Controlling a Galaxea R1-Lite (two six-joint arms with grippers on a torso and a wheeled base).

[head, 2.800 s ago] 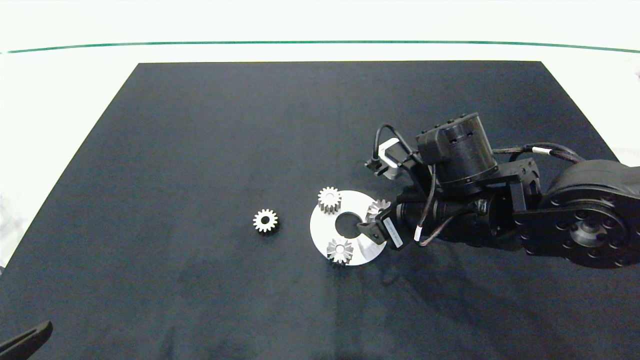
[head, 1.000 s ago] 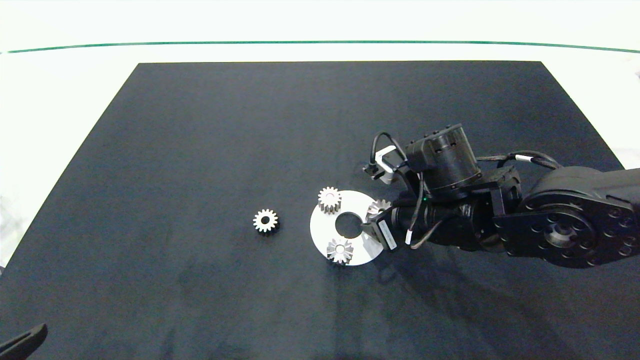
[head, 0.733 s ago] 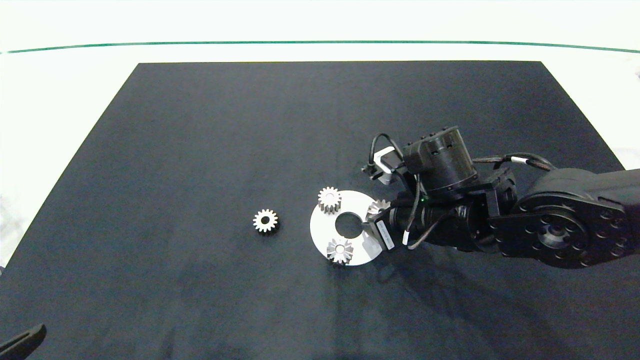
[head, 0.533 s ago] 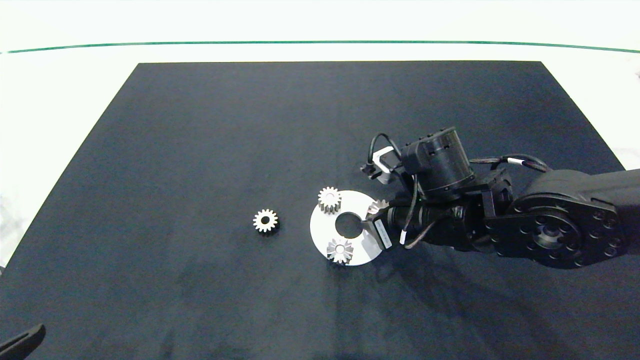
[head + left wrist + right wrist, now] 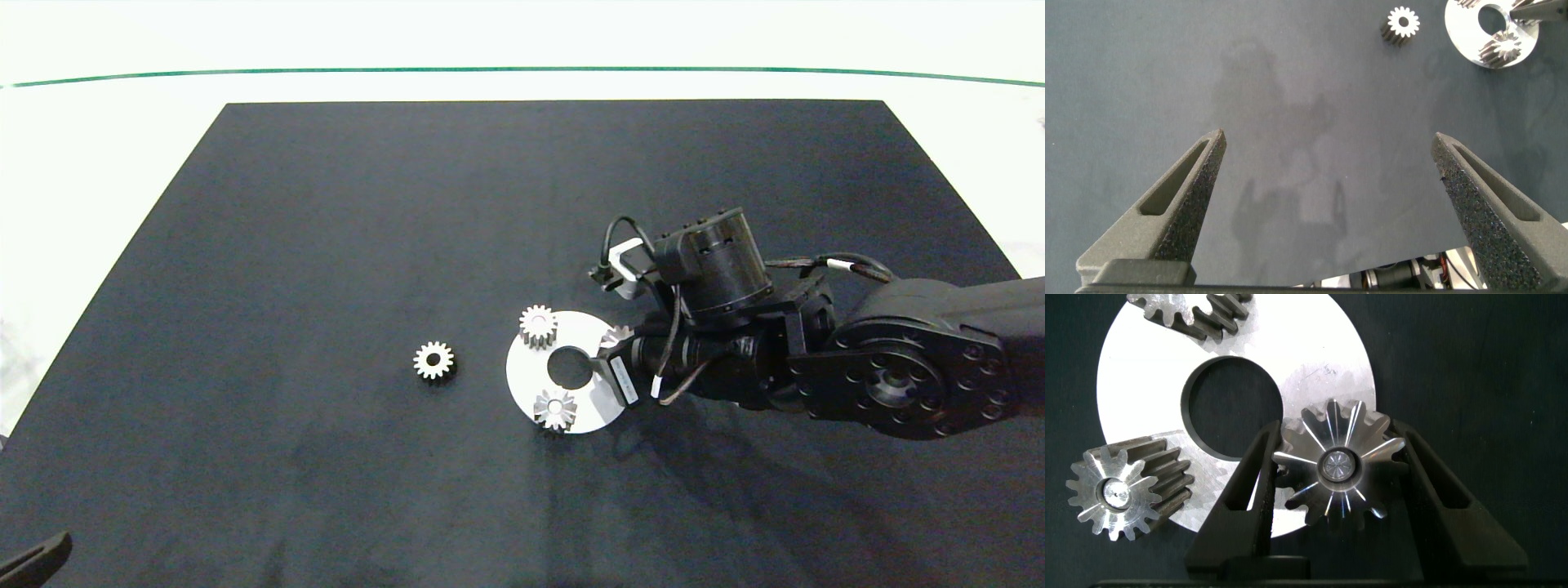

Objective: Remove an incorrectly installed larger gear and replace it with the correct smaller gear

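Right end effector (image 5: 1339,469) pinches the larger gear (image 5: 1339,467) on its disc (image 5: 1315,351), not yet removed; smaller gear (image 5: 433,360) waits centre-left, uninstalled

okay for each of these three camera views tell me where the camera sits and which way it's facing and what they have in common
Head view: above the table, looking down on the black mat; the right arm enters from the right edge.
Left wrist view: on the left arm, looking over the mat past the open left gripper.
Right wrist view: on the right arm, looking down at the right gripper straddling the larger gear.
Shared: all show the silver disc; head and left wrist views show the smaller gear.
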